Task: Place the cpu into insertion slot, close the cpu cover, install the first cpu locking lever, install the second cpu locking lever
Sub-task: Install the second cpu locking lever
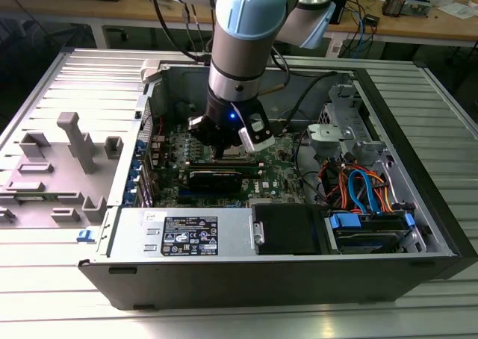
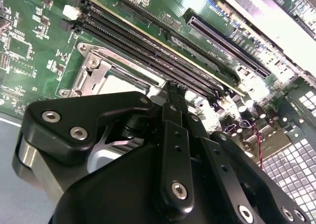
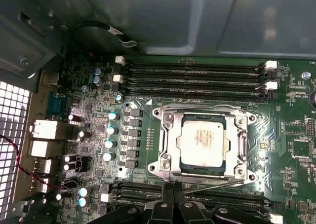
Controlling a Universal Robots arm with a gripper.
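Note:
In the first wrist view the cpu (image 3: 204,137) lies flat in the insertion slot (image 3: 165,163), its silver top showing through the window of the cpu cover (image 3: 241,140). That cover lies down over it. One thin locking lever (image 3: 197,107) runs along the socket's side by the memory slots. A second lever (image 3: 217,183) runs along the opposite side and stands slightly off it at an angle. My gripper (image 3: 172,188) is shut, with its tips right at the end of this second lever. In the second wrist view the gripper (image 2: 172,89) meets the socket edge beside the cover (image 2: 96,68). The exterior view has the gripper (image 1: 222,149) low over the board.
Long black memory slots (image 3: 192,76) flank the socket on two sides. The open computer case (image 1: 418,204) walls in the board, with a power supply (image 1: 187,234) at the front, a drive bay and coloured cables (image 1: 358,186) on the exterior view's right. A grey fixture (image 1: 75,141) stands outside on the left.

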